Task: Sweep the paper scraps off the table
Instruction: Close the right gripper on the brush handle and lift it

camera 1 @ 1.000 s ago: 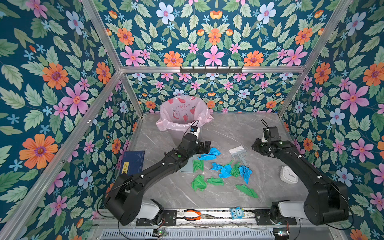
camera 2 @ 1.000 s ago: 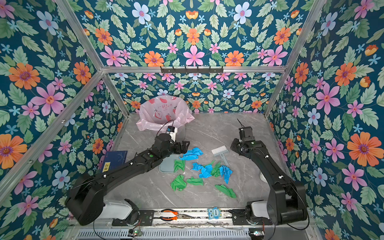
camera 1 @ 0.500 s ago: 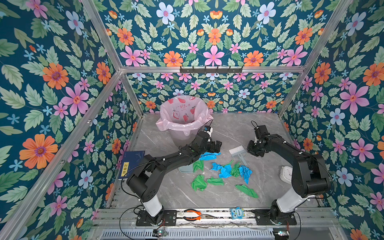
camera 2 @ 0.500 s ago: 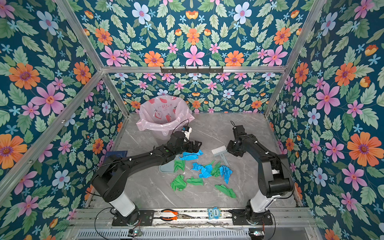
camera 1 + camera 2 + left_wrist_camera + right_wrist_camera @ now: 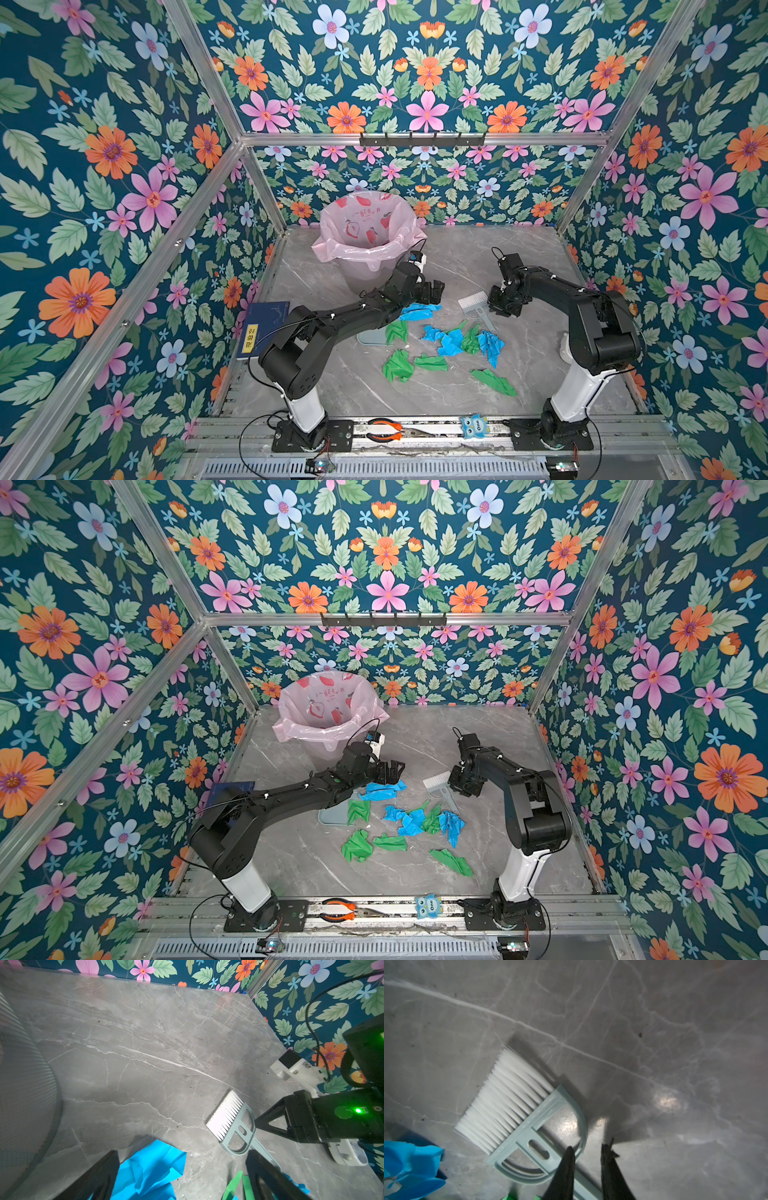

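Paper scraps, green and blue, lie on the table between the arms; the left gripper hangs wide open over a blue one, and the right gripper is low beside the brush head, I think for sweeping, though whether it already pinches I cannot tell.

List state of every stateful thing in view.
brush, lying flat on table.
dustpan, flat, partly under left arm.
paper scraps, crumpled, scattered on table.
trash bin, upright, pink-lined, no scraps visible inside.
left gripper, open.
right gripper, fingers beside brush head; grip unclear.
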{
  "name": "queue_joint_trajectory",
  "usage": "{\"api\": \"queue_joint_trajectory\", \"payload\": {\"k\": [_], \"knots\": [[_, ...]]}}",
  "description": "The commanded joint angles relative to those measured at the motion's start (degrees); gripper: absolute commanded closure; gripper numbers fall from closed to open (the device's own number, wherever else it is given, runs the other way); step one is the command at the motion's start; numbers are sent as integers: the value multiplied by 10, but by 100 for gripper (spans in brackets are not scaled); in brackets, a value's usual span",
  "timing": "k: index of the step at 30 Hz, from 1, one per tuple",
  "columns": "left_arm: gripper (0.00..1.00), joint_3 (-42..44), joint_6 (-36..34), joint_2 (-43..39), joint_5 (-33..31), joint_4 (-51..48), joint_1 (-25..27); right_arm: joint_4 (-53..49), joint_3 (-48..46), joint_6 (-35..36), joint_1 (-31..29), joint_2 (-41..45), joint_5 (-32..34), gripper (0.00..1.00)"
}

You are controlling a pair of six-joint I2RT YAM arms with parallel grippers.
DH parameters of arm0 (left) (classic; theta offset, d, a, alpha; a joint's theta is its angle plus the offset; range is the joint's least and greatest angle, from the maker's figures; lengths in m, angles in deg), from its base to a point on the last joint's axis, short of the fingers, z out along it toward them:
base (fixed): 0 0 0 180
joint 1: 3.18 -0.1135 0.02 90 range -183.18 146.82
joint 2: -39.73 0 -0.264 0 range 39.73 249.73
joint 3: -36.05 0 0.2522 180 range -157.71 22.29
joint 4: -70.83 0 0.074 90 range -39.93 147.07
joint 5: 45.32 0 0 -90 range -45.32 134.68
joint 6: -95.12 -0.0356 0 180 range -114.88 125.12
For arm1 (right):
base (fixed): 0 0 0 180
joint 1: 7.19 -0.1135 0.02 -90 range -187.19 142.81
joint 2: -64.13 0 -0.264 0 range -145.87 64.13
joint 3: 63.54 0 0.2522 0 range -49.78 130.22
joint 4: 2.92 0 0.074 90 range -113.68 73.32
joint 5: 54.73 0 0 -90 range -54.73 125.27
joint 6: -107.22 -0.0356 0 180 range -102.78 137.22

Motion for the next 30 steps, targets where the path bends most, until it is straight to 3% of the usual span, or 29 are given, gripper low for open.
{"api": "queue_joint_trajectory", "payload": {"k": [1, 11, 24, 30], "knots": [[2, -5, -9, 5, 1, 13, 2, -11, 8, 11, -1, -10, 10, 78], [2, -11, -16, 24, -1, 16, 10, -46, 50, 44, -14, -35, 74, 84], [3, -16, -32, 44, -2, 12, 12, -67, 113, 109, -19, -100, 92, 90], [3, -19, -35, 52, 0, 12, 13, -69, 157, 150, -21, -120, 131, 95]]}}
